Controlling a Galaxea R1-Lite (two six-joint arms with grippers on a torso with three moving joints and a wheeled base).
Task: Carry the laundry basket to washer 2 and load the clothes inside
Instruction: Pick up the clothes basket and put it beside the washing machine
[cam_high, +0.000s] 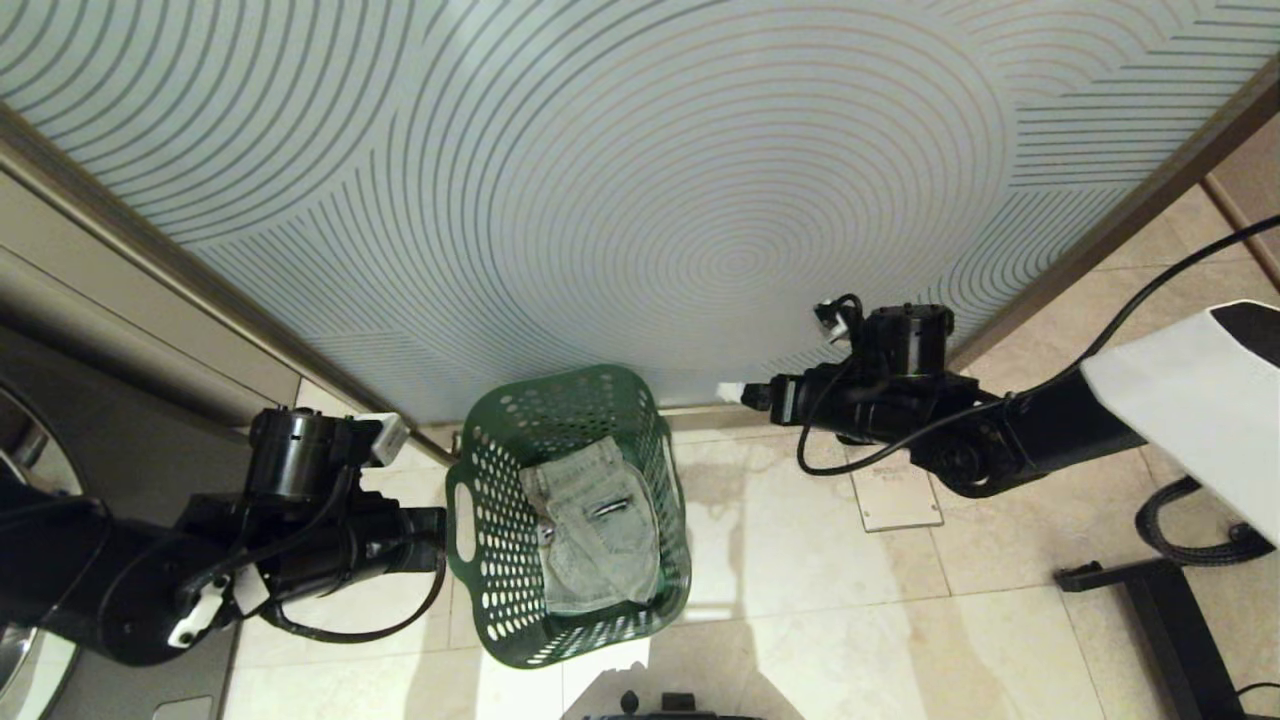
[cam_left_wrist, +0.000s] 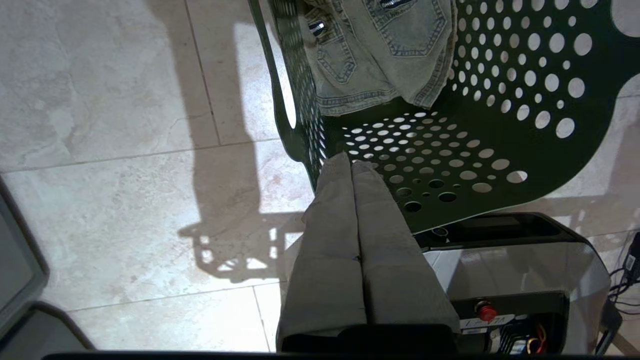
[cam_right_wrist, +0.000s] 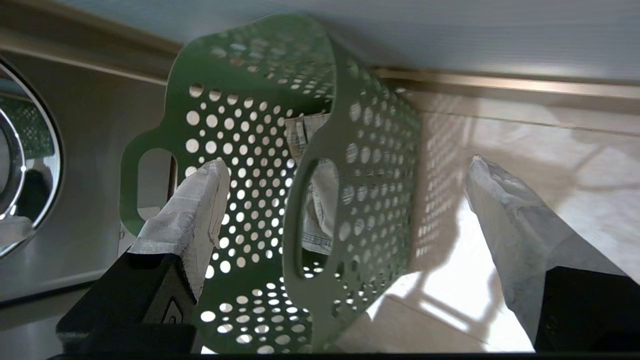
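The dark green laundry basket (cam_high: 510, 610) stands on the tile floor, and its shadow falls right beside it. My left gripper (cam_high: 440, 530) is shut on the basket's left rim beside the cut-out handle; in the left wrist view its fingers (cam_left_wrist: 345, 200) pinch the wall (cam_left_wrist: 475, 100). The clothes (cam_high: 595, 520), pale folded denim, lie inside (cam_left_wrist: 380, 50). My right gripper (cam_high: 735, 393) hovers open to the basket's right, apart from it, facing the near handle (cam_right_wrist: 305, 220) between its spread fingertips (cam_right_wrist: 346, 162). A dark grey washer (cam_high: 40, 470) with a chrome-rimmed door (cam_right_wrist: 20, 165) stands left; no number label shows.
A frosted panel with curved lines (cam_high: 640, 200) stands right behind the basket. A metal floor plate (cam_high: 895, 495) and a black stand foot with cables (cam_high: 1150, 590) lie to the right. My own base (cam_left_wrist: 500, 260) sits just under the basket's near side.
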